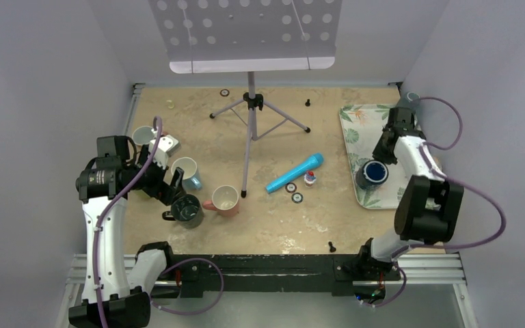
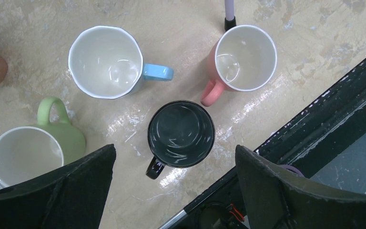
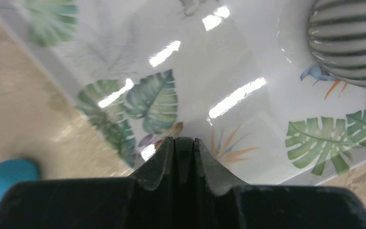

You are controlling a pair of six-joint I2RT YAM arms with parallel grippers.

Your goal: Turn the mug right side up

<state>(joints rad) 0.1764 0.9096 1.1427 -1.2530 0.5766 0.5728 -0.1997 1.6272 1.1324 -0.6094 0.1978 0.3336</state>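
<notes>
Top external view: at the left of the sandy table, the left gripper (image 1: 172,188) hangs over a cluster of mugs with its jaws spread wide and nothing between them. A green mug (image 2: 28,152) stands farthest left. Just right of it, straight below the open jaws, is the black mug (image 2: 181,133), near the front edge of the table. It stands on its base with its mouth facing up, so its long axis points straight at the wrist camera. Its handle sticks out to the near left. A white mug with a blue handle (image 2: 106,61) and a pink mug (image 2: 245,57) stand behind it, close by but not touching, both mouth up.

Farther right come the music stand (image 1: 249,102), a blue toy microphone (image 1: 295,172) lying flat, and a leaf-print tray (image 1: 355,123). The right gripper (image 3: 183,143) hovers over that tray with its jaws pressed shut on something thin, right beside a dark mug with a blue inside.

Every mug in sight is mouth up, but the turning is not finished. The left arm is much the nearer if the black mug needs another touch, and it would only have to come straight down.
</notes>
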